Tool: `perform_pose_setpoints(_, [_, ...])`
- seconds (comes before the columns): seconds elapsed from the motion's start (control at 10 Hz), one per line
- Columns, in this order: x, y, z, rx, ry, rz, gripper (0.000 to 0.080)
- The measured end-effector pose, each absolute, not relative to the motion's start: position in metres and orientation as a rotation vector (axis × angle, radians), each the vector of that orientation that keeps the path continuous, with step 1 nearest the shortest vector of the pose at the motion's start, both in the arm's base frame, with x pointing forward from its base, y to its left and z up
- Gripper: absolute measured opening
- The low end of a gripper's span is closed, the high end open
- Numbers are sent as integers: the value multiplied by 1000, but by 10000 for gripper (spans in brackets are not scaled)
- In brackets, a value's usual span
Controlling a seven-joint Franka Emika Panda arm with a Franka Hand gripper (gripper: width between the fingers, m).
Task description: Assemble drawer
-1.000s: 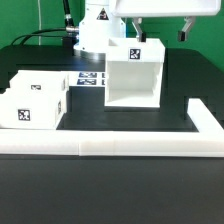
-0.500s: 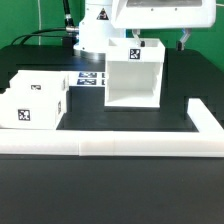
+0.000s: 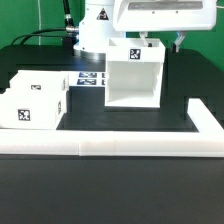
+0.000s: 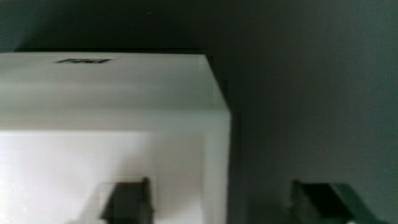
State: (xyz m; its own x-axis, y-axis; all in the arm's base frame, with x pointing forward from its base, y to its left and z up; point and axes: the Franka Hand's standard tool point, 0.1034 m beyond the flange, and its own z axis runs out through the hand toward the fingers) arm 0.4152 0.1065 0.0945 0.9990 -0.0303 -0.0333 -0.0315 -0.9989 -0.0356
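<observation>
The black table (image 3: pixel 120 125) carries the drawer's large white shell (image 3: pixel 133 88) near its middle, upright with its open face toward the camera. Toward the exterior view's left stand the rear tray (image 3: pixel 48 84) and the front tray (image 3: pixel 22 110), close against each other (each shows a square tag). The flat marker board (image 3: pixel 90 78) lies between trays and shell, and a low white border wall (image 3: pixel 120 147) runs along the near side, turning back at the exterior view's right.
</observation>
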Motion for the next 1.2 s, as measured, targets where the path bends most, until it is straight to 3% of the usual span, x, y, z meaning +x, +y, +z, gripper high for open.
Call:
perform_pose_setpoints(0.1, [415, 106, 94, -3105, 48, 51, 205])
perform_pose_setpoints(0.2, [415, 106, 94, -3105, 48, 51, 72])
perform_pose_setpoints(0.4, [415, 106, 95, -3105, 47, 51, 36])
perform_pose_setpoints(1.0, [419, 105, 95, -3104, 14, 61, 37])
perform_pose_setpoints(1.2, [450, 100, 96, -3094, -27, 61, 38])
